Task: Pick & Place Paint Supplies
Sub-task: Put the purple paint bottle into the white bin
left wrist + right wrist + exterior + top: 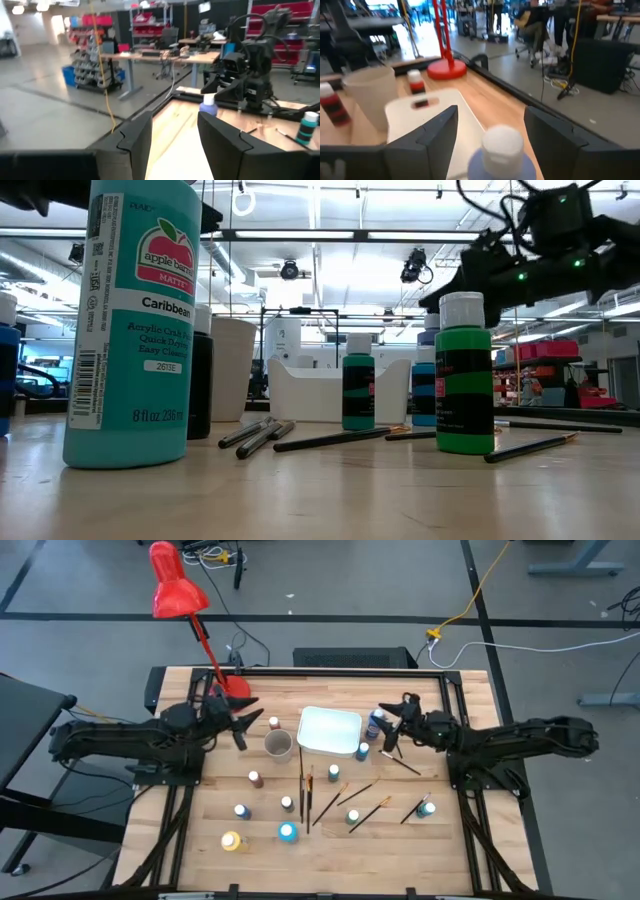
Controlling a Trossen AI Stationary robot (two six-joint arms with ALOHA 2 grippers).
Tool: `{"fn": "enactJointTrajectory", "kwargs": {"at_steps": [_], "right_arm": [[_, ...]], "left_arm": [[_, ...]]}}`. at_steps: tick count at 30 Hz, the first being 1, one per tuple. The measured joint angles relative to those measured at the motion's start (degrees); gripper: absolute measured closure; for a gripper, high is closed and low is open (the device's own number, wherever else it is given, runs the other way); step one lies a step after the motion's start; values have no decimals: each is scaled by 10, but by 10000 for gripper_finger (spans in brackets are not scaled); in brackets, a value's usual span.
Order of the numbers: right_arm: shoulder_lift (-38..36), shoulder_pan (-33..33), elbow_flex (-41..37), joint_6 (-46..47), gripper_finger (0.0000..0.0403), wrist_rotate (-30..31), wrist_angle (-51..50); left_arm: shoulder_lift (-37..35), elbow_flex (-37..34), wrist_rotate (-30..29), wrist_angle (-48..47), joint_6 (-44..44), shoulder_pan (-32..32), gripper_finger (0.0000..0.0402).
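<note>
Right hand (pixel 490 135) released, fingers straddling blue bottle (pixel 502 152) beside white tray (pixel 329 730) on tabletop (pixel 200 830). Lower till pads flank body below cap, centre, then close; avoid brush (pixel 400 762) nearby. Left hand (pixel 175 137) released, moves nr cup (pixel 278 744).

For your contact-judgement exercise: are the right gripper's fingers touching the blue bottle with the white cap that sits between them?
Apart. The right wrist view shows the blue bottle centred in the right gripper, with gaps to both fingers.
</note>
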Motion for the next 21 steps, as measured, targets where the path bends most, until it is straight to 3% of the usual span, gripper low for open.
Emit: {"fn": "enactJointTrajectory", "kwargs": {"at_steps": [7,10,16,21], "right_arm": [[48,-15,0,4,172,0,1],[54,-20,0,-7,198,-1,7],[54,-24,0,0,287,2,9],[56,-24,-2,-9,288,-7,60]], "left_arm": [[50,0,-13,-1,-32,0,233],[65,0,-13,-1,-23,0,233],[71,0,-17,0,36,0,233],[69,0,-35,0,50,0,233]]}}
